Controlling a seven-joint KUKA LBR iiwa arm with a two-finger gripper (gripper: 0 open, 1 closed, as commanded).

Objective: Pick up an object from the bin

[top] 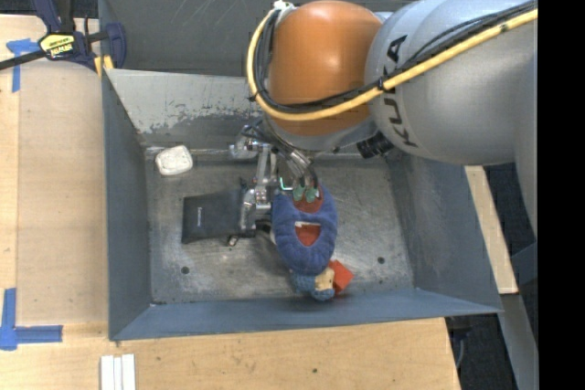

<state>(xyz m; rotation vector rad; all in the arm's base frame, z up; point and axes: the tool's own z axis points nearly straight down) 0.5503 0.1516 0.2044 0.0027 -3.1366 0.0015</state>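
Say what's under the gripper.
The gripper is over the gap between a flat black pad and a blue plush toy. Whatever lies directly beneath it is covered by the gripper itself.

Arm (457, 78) in from R, orange wrist cover (320, 55) up, gripper (274, 195) pointing down.

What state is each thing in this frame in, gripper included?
blue plush toy: lying on the floor near the front wall.
black flat rectangle: lying flat, left of the toy.
white lump: resting at back left, apart from the rest.
gripper: low between rectangle and toy; grasp cannot be told.
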